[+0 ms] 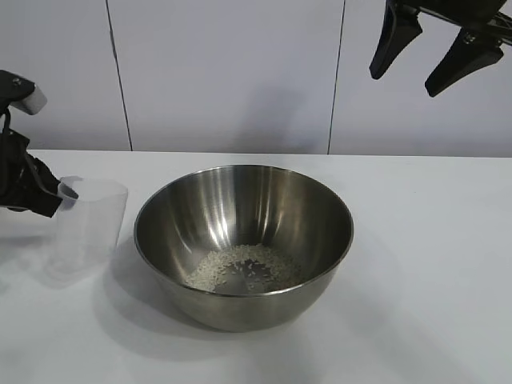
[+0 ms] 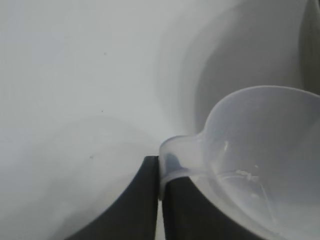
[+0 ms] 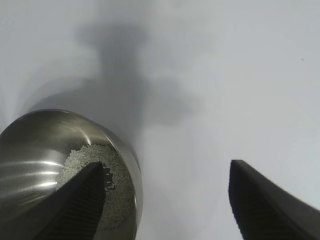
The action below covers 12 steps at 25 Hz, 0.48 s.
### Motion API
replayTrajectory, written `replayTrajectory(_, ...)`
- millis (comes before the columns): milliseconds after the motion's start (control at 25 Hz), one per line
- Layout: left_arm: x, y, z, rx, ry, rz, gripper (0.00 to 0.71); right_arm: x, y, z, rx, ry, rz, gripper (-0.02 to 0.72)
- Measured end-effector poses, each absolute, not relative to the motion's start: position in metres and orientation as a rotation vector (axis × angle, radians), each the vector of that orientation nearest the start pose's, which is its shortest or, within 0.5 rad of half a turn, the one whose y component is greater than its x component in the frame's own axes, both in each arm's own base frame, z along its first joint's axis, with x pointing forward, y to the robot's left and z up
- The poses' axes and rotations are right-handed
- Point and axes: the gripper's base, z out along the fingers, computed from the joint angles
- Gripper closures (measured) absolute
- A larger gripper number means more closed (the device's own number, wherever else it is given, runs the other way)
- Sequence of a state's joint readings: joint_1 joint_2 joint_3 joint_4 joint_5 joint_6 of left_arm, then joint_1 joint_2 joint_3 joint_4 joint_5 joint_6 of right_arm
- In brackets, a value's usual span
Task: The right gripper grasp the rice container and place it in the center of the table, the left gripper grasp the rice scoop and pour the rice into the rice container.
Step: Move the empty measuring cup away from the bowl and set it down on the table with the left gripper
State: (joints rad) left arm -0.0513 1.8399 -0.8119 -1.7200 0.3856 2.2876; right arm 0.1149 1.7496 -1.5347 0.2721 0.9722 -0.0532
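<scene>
Exterior view: rice in rice container; left hand clamps rice scoop.

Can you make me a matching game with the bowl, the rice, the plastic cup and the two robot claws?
Things:
1. rice
2. rice scoop
3. right gripper
4. rice container

States:
A. open, up in the air, holding nothing
B. lying in the bottom of the bowl
C. gripped by its rim in the left gripper
D. standing mid-table

Pairs: 1-B, 2-C, 3-A, 4-D
</scene>
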Motion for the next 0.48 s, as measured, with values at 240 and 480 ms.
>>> replayTrajectory(240,0.3311,-0.0512,0.1253,0.893,2.217,-0.228,0.697,0.3767,0.0638,0.3056,-0.090,2.653,0.368,0.216)
replayTrajectory(480,0.3312,-0.0508,0.1252,0.893,2.219,-0.223,0.490,0.3770,0.0638,0.3058,-0.089,2.650,0.368,0.216)
